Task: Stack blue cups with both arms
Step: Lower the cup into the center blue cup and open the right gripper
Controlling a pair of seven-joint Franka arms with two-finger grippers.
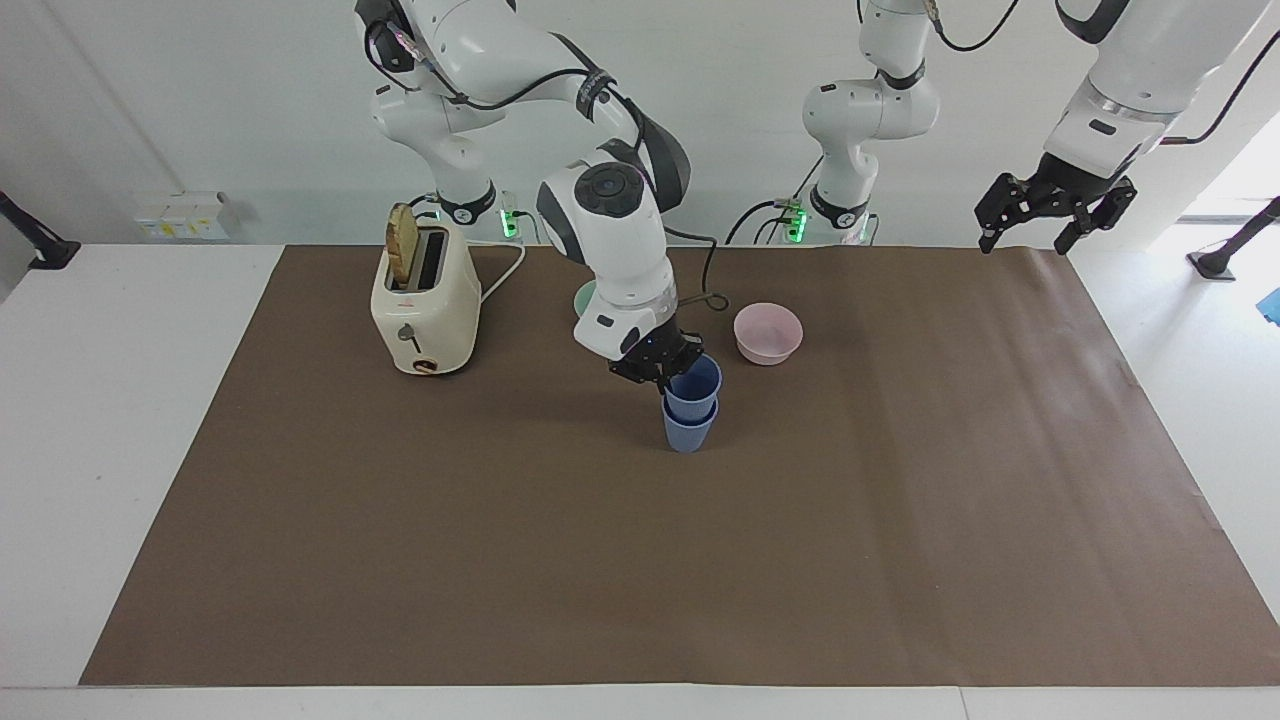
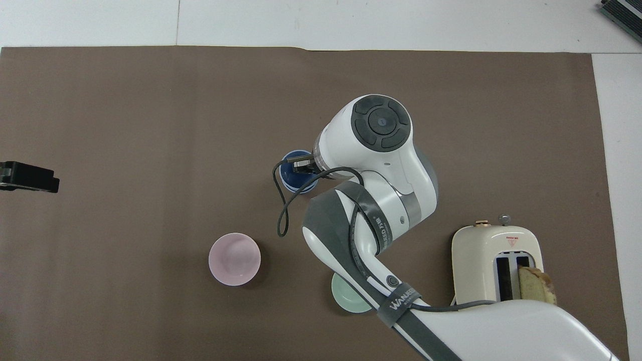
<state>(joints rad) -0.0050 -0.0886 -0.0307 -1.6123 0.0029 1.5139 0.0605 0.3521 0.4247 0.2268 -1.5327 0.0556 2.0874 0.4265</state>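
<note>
Two blue cups stand mid-table, nested. The lower cup [image 1: 690,432] rests on the brown mat; the upper cup [image 1: 696,386] sits partway inside it. In the overhead view they show as one blue ring [image 2: 290,176]. My right gripper [image 1: 664,374] is shut on the upper cup's rim, on the side toward the toaster; from above it shows over the rim [image 2: 302,166]. My left gripper [image 1: 1025,240] is open and empty, and waits raised over the mat's side at the left arm's end, showing at the overhead view's edge [image 2: 27,176].
A pink bowl [image 1: 768,333] [image 2: 234,258] sits beside the cups, nearer to the robots. A mint-green bowl [image 1: 584,297] [image 2: 346,300] lies partly under my right arm. A cream toaster [image 1: 425,300] [image 2: 496,250] holding a bread slice stands toward the right arm's end.
</note>
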